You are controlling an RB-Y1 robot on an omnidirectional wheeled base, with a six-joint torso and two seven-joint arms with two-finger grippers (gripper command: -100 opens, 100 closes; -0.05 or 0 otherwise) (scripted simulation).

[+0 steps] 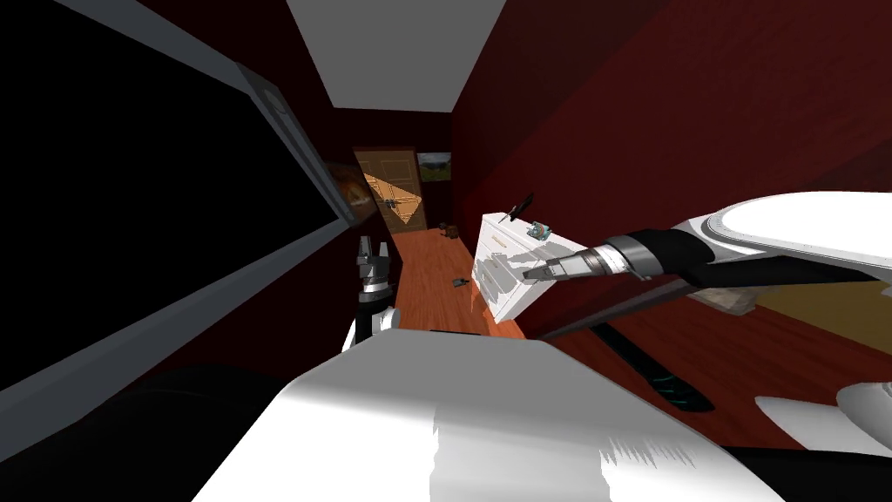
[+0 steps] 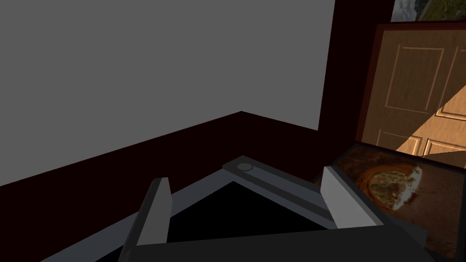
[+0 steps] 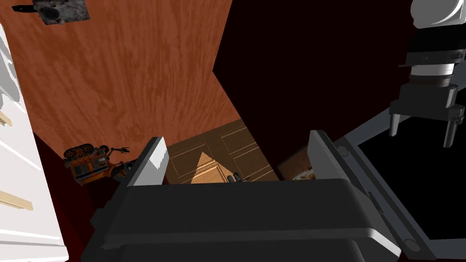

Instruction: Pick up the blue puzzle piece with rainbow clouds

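Observation:
A small blue piece [image 1: 537, 230] lies on top of a white dresser [image 1: 510, 292] against the dark red wall on the right, next to a thin dark object [image 1: 521, 207]. My right gripper [image 1: 528, 274] reaches out in front of the dresser's near side, short of the piece and apart from it. In the right wrist view that gripper [image 3: 234, 159] is open with nothing between its fingers, and the dresser's edge [image 3: 18, 182] runs beside it. My left gripper [image 1: 373, 247] is raised at the left of the hallway and stands open [image 2: 248, 204].
A wood floor runs to a brown door [image 1: 396, 196] at the hallway's end. On the floor lie a small dark object [image 1: 458, 282] and an orange toy robot [image 3: 88, 164]. A large grey-framed window [image 1: 287, 131] with a black area fills the left wall.

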